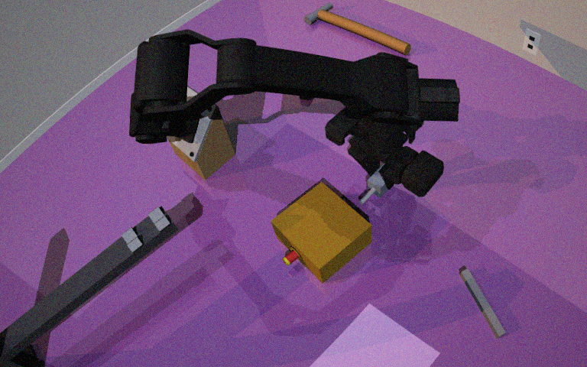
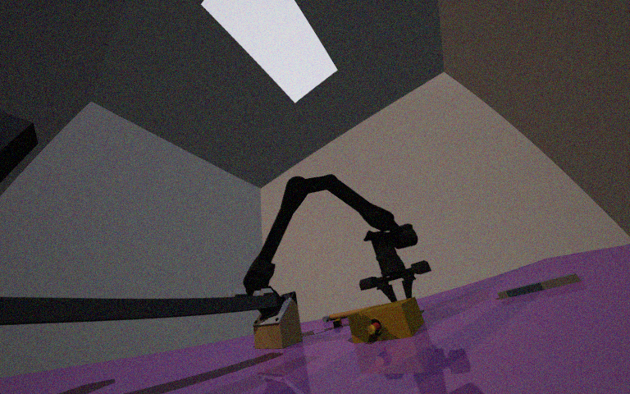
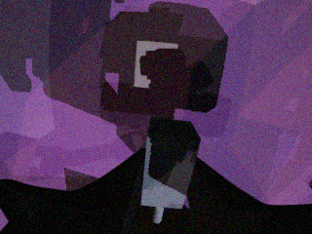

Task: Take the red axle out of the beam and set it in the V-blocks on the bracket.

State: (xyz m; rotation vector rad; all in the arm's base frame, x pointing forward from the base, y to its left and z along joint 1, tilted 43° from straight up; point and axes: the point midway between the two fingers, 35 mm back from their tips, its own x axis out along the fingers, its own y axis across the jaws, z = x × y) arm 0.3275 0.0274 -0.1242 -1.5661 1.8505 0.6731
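The yellow beam (image 1: 320, 220) (image 2: 411, 320) sits on the purple surface. The red axle (image 1: 293, 255) (image 2: 376, 325) sticks out of its near-left face, with a yellow end; the rest is hidden inside. My gripper (image 1: 381, 176) (image 2: 401, 298) is shut on a grey tool (image 1: 377, 183) (image 3: 163, 196) with a thin pale pin (image 1: 368, 195) (image 3: 158, 214). The pin is beside the beam's opposite face, pointing toward it, apparently with a small gap. The dark bracket (image 1: 86, 287) (image 2: 139, 310) extends from the left, with two light grey V-blocks (image 1: 131, 240) (image 1: 159, 219) on top.
A wooden block with a pale slanted plate (image 1: 218, 149) (image 2: 268, 336) stands under the arm's base end. A hammer (image 1: 363, 30) (image 2: 345, 314) lies at the back. A narrow grey bar (image 1: 484, 303) (image 2: 559, 281) lies on the right. A pale square (image 1: 376, 339) shows at the front.
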